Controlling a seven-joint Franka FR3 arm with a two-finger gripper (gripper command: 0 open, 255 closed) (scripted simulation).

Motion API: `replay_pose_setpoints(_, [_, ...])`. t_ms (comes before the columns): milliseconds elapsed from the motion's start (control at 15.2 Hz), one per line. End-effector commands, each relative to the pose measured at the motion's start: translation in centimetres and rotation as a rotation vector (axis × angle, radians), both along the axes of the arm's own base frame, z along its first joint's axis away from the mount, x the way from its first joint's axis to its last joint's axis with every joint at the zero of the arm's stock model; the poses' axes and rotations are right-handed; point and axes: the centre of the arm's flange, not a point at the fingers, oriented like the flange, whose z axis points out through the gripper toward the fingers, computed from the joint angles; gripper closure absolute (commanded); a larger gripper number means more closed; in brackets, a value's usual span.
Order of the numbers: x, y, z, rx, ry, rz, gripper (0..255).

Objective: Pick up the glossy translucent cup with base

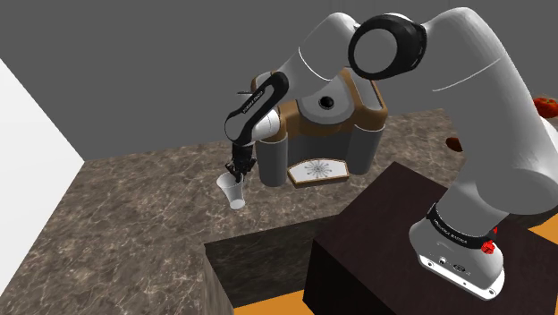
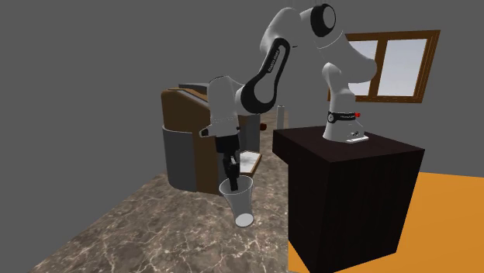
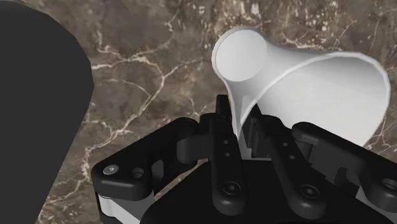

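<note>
We hold the tool [image 3: 240, 121] pinched narrow on the thin wall of the pale, glossy cup [image 3: 318, 89].

One finger sits inside the rim and one outside, and the cup hangs tilted just under the tool, its round base pointing away from it. We cannot tell whether that base touches the brown veined bench [image 1: 134, 206]. Seen from the second exterior view, the fingertips are partly veiled by the cup's wall. Behind the tool stands a brown and grey machine [image 1: 326, 134], its top covered by the arm. A big dark shape [image 3: 38, 95] beside the tool is too close to make out. Far behind, a red thing [image 1: 547, 106] is cut off at the edge.
</note>
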Motion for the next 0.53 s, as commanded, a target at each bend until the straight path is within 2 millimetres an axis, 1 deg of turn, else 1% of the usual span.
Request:
replay_pose_setpoints(0, [-0.3,-1.1,-1.6,-0.012,0.028,-0.012,255])
replay_pose_setpoints(66, [-1.7,-1.5,-0.3,-0.011,0.028,-0.016,255])
replay_pose_setpoints(462, [-1.7,-1.5,2.9,-0.011,0.028,-0.016,255])
